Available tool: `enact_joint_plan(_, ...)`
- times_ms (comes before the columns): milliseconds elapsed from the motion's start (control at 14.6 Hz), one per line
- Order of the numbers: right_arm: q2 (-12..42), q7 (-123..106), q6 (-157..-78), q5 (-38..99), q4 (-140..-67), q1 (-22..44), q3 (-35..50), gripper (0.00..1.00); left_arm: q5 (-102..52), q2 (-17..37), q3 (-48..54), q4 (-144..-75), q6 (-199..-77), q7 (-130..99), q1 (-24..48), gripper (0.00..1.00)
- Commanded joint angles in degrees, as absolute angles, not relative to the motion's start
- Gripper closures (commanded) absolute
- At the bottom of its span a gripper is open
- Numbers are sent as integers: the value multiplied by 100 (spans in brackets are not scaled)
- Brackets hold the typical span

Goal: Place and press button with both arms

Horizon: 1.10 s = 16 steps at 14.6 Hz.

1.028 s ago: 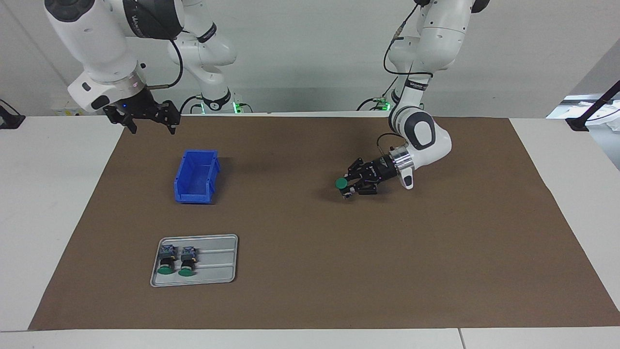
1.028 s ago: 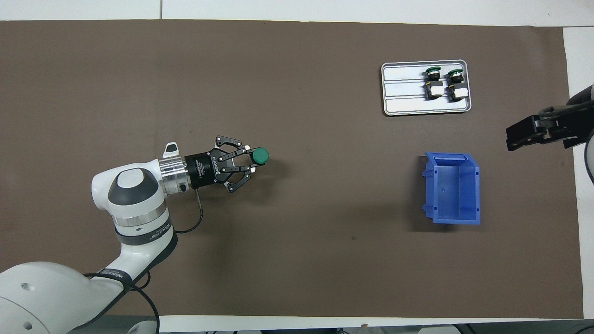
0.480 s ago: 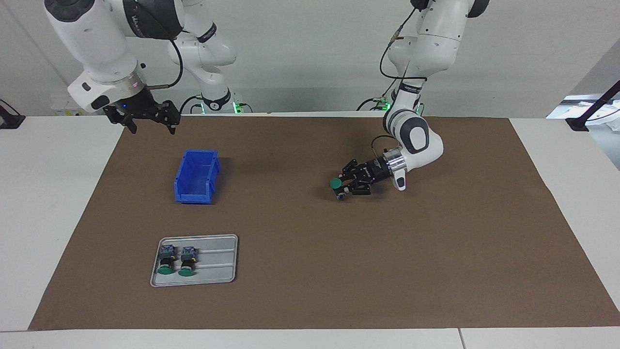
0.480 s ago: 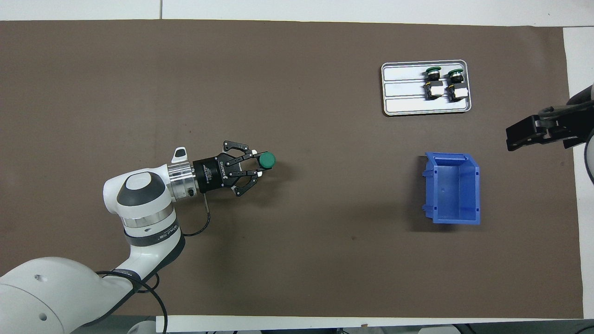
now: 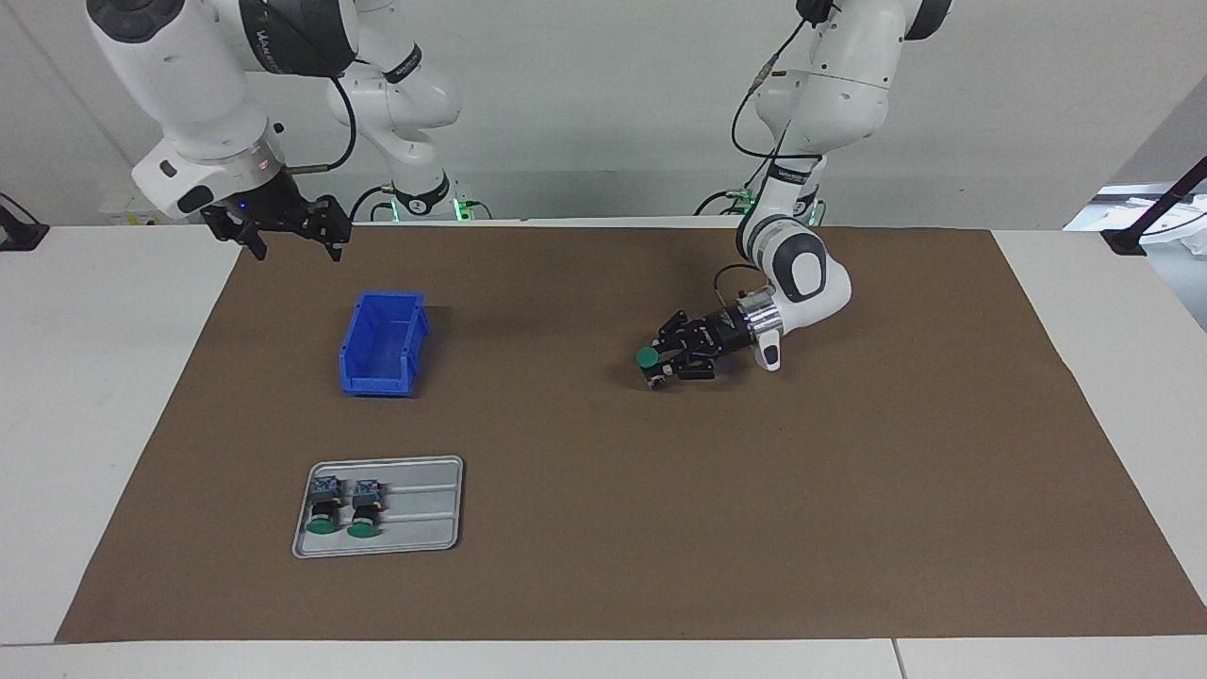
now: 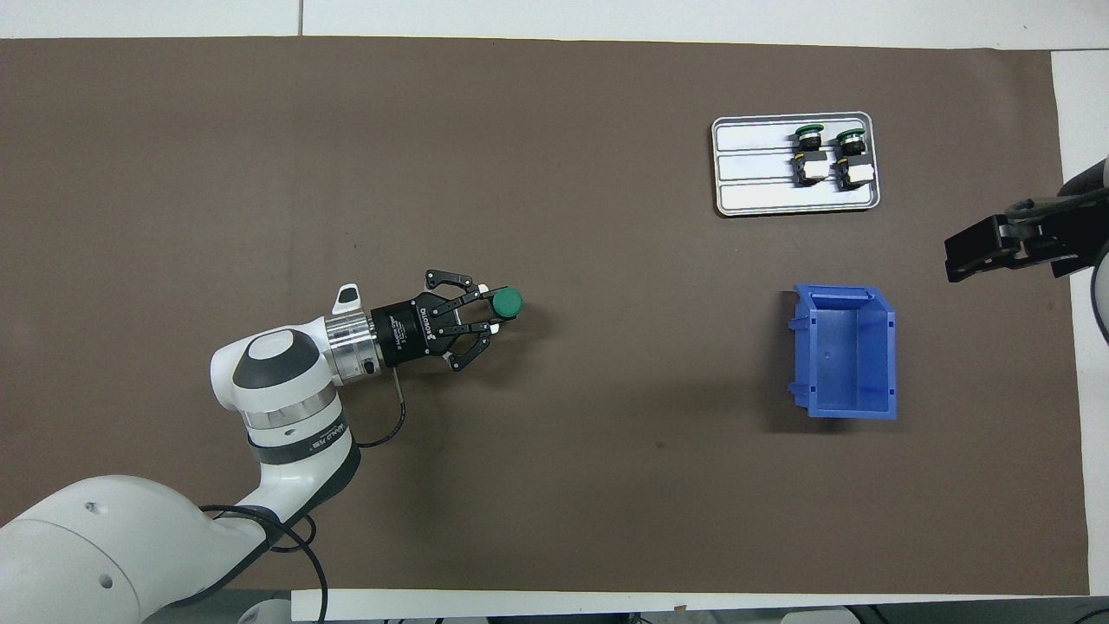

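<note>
- The open-topped blue plastic bin [image 5: 382,343] [image 6: 845,352] stands on the brown table mat [image 5: 603,528] [image 6: 346,130], toward the right arm's end; nothing can be seen inside it.
- The shallow grey metal tray [image 5: 424,509] [image 6: 754,169] with ribbed lanes lies farther from the robots than the bin, at the same end of the table.
- In the tray, side by side in the end lanes, lie two spare green-capped push-button switches [image 5: 343,508] [image 6: 828,156], their green caps pointing away from the robots.
- The small push-button switch with a round green cap [image 5: 647,357] [image 6: 506,302] is pinched in the left gripper [image 5: 660,363] [image 6: 487,314], low over the middle of the mat, toward the left arm's end; its cap points up.
- The left gripper's fingers are pressed onto the switch's body, the gripper lying nearly level.
- The right gripper [image 5: 294,240] [image 6: 979,251] hangs in the air over the mat's edge at its own end of the table, waiting, fingers spread wide and holding nothing.
- White lettering runs along the left gripper's black body and the arm's dark wrist band, too small to read.
</note>
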<state>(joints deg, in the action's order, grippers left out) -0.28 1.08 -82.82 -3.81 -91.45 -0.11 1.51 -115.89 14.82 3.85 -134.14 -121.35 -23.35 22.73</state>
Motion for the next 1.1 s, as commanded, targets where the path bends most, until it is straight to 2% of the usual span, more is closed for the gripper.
enact_joint_plan(0, -167, -18, -8385, -325, -9316, -62, 167, 0, -11769, 1450, 334, -13535, -12032, -2197, 2329, 99)
enact_joint_plan(1028, -167, -18, -8385, -325, -9316, -62, 167, 0, -11769, 1459, 325, -13570, -12234, -2127, 2575, 94)
